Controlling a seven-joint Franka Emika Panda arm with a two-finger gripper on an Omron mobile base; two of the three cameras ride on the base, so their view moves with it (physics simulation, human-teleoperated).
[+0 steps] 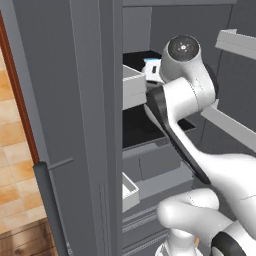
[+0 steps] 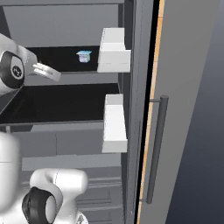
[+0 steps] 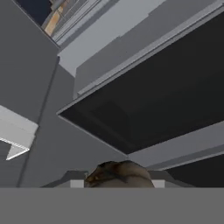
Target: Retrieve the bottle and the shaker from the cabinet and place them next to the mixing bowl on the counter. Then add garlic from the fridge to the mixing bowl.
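**Arm inside the fridge, garlic in the grip**

Inside the open fridge (image 1: 90, 100), the white arm (image 1: 185, 90) reaches in among the black shelves (image 2: 57, 105). At the bottom of the hand view, a rounded brownish-tan garlic bulb (image 3: 120, 175) sits between the gripper's (image 3: 117, 183) fingertips, and the jaws are closed on it. Beyond the bulb a black shelf slants across that view with grey drawer fronts above it. On the upper shelf, in the right base view, a small pale blue carton (image 2: 83, 56) stands near a white door bin (image 2: 113, 54). A second white bin (image 2: 114, 124) hangs lower on the same side. A dark bar handle (image 2: 156, 148) runs down the door edge.
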